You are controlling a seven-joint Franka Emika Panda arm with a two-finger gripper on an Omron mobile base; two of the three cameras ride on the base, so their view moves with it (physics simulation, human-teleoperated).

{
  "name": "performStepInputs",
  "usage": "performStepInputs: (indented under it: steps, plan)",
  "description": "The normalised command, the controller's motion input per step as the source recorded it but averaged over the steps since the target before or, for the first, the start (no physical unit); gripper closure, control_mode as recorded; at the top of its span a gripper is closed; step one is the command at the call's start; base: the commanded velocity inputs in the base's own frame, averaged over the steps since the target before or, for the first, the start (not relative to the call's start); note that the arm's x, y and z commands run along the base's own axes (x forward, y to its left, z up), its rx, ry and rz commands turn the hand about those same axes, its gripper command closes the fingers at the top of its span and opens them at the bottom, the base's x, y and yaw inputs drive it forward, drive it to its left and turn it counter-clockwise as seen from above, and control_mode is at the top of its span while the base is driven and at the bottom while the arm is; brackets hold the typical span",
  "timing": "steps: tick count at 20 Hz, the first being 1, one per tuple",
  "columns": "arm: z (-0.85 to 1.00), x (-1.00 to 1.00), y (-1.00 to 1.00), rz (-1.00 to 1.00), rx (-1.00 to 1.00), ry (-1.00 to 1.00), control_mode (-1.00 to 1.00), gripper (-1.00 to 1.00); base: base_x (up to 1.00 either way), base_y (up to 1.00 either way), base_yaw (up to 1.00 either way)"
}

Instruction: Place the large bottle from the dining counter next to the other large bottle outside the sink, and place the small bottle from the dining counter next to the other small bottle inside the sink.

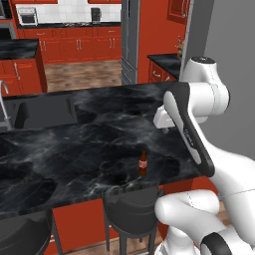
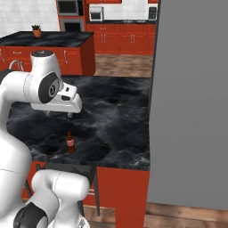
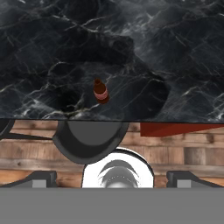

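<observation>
A small brown bottle [image 1: 143, 163] [image 2: 70, 141] [image 3: 100, 91] with a red label stands upright on the dining counter [image 1: 74, 149] [image 2: 120, 116] [image 3: 166, 48], close to its front edge. My gripper [image 2: 70, 114] [image 3: 112, 177] hangs above the counter, pointing down, a little behind and to the right of the bottle and well clear of it. Its fingertips [image 3: 33, 177] stand wide apart, open, with nothing between them. The black sink [image 1: 45, 112] with its silver tap [image 1: 4, 94] lies at the counter's left end. The large bottle is out of view.
Black bar stools [image 1: 132, 211] [image 3: 89, 140] stand under the counter's front edge below the bottle, another stool [image 1: 22, 234] further left. A grey wall [image 2: 191, 102] rises at the counter's right end. Red cabinets [image 1: 79, 47] line the back.
</observation>
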Motion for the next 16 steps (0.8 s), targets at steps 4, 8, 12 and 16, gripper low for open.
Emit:
performStepInputs:
  steps: [4,8,12,16]
  plan:
    - [-0.02,0.23,0.00,0.00,0.00,0.00,-1.00,-1.00,0.00,0.00,0.00]
    - [-0.04,0.37,0.03,0.00,0.00,0.00,-1.00,-1.00,0.00,0.00,0.00]
    - [-0.10,0.30,0.09,0.00,0.00,-0.02,-1.00,-1.00,0.00,0.00,0.00]
    - [-0.29,0.19,0.09,0.00,0.00,-0.11,-1.00,-1.00,0.00,0.00,0.00]
